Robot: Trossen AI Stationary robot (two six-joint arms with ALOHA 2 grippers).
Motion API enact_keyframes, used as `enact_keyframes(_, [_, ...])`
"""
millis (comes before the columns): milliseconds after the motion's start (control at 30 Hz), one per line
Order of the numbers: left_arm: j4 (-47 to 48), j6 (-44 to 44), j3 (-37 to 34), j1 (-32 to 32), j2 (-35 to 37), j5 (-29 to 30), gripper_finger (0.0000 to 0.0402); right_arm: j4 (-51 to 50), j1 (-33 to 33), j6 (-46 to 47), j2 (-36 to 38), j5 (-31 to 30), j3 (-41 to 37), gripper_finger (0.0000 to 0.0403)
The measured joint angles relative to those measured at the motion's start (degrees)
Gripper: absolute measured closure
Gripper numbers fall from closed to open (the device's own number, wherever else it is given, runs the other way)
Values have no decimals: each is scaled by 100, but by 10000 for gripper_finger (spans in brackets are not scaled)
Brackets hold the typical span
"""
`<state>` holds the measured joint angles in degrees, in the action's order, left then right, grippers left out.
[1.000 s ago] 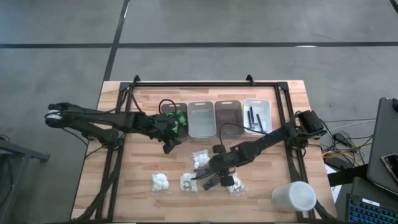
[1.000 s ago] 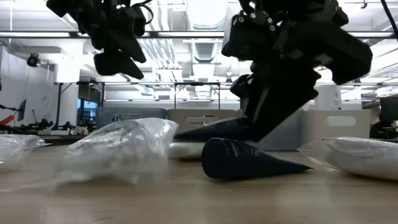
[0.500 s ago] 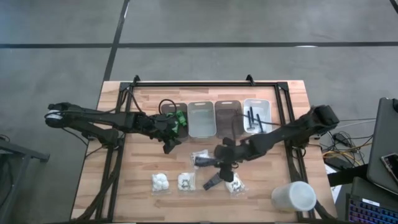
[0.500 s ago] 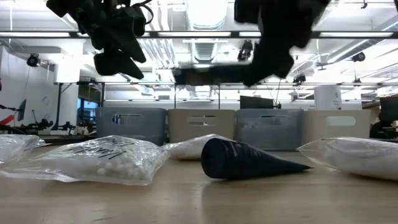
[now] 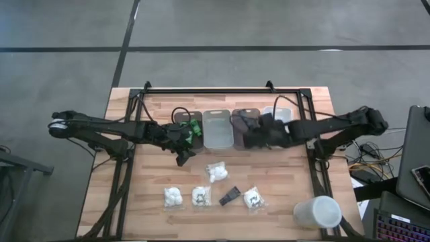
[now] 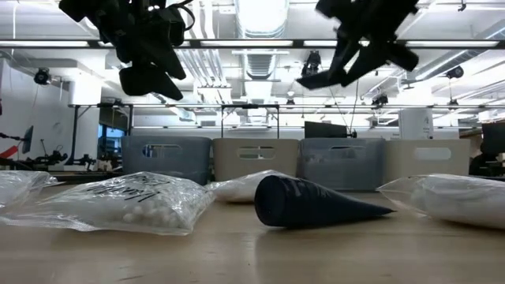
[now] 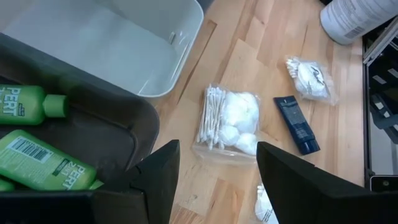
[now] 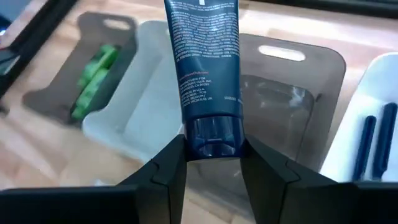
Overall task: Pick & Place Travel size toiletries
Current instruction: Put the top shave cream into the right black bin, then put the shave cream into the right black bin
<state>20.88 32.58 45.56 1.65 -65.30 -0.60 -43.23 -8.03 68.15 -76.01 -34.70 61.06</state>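
Holding a dark tube [image 8: 207,74] by its cap end in my right pincer [image 8: 208,163], I hover above the smoky bin [image 8: 292,112] — best to centre it, dip low, then release. Left pincer [image 7: 211,171] waits wide by the green bottles [image 7: 37,140].

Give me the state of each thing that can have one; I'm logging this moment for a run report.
Right gripper: shut on the dark blue tube, above the smoky bin.
Left gripper: open, empty, by the bin of green bottles.
Clear bin: empty.
White bin: holds dark sticks.
Second dark tube: lying on the table.
Four puff packets: lying on the table.
White cup: standing upright.
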Motion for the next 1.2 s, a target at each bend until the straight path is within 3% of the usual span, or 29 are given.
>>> enact_keyframes(167, [0,0,0,0,0,0,183,1,942,-119,-284,488,-77,262])
enact_keyframes(367, [14,0,0,0,0,0,183,153,1657,-286,-981,2397,-272,203])
enact_keyframes(467, [12,0,-2,0,0,2,183,146,1665,-362,-1232,2899,-268,180])
enact_keyframes(600, [13,0,-4,0,0,0,183,212,1480,-537,-1237,2913,-117,156])
enact_keyframes(733, [15,0,-7,0,0,1,183,263,1194,-1059,-1024,2531,156,138])
enact_keyframes(900, [13,0,-7,0,0,0,183,689,632,-2397,-719,1742,609,119])
enact_keyframes(1067, [15,0,-11,2,0,1,183,1119,52,-3891,-671,1697,952,105])
enact_keyframes(1200, [15,0,-15,0,0,2,183,1258,-239,-4498,-735,1670,1156,97])
